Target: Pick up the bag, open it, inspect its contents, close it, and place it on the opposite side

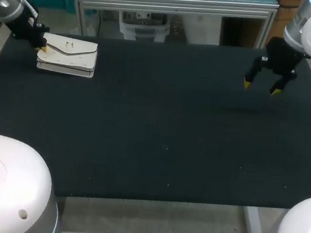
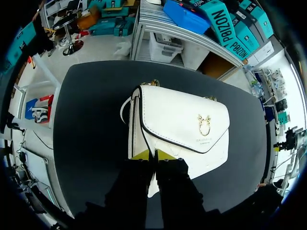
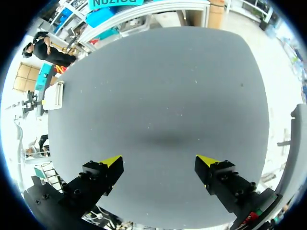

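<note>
Placing step. The bag lies flat at the far left of the table, flap shut. Left gripper is at its left end, fingers nearly together, seemingly pinching the edge. Right gripper hangs wide open and empty, well apart on the right. Next: settle the bag there, then open the left gripper to let it go. Snag: the thin edge grip may slip.

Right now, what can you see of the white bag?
The bag is white and looks like smooth leather. Its dark-edged flap is closed over the front, with a small gold ring clasp. Bits of gold chain show at its far edge. It lies flat on the black table, in the far corner on my left. The left gripper pinches its end.
</note>
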You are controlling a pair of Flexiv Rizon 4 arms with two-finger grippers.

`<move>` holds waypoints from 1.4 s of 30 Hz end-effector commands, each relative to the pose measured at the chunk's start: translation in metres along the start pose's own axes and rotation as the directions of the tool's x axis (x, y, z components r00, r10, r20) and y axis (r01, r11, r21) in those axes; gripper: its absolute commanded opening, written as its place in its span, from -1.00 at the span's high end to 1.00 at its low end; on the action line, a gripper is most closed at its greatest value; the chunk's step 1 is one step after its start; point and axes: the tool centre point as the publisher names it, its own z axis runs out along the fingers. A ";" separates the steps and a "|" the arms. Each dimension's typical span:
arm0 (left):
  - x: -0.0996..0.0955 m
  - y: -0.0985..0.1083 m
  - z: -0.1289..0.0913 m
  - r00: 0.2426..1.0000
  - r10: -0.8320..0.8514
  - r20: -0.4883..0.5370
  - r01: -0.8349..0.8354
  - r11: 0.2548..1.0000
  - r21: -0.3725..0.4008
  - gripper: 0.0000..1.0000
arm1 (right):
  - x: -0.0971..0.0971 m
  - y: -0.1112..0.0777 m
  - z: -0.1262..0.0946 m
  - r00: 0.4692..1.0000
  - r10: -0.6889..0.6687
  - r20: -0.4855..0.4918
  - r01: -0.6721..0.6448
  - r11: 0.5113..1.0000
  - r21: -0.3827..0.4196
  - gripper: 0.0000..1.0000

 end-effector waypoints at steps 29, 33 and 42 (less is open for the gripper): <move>-0.061 0.015 0.002 0.998 -0.055 -0.035 0.052 0.996 -0.077 0.54 | 0.016 0.009 -0.001 0.999 0.006 0.053 -0.008 0.999 0.041 -1.00; -0.060 0.021 -0.002 0.998 -0.059 -0.038 0.056 0.996 -0.073 -0.90 | 0.015 0.008 -0.001 0.999 0.000 0.052 -0.002 0.999 0.042 -1.00; -0.046 0.036 -0.028 0.998 -0.048 -0.044 0.048 0.999 -0.001 -1.00 | 0.015 0.005 -0.001 0.998 -0.022 0.051 0.019 0.999 0.046 -1.00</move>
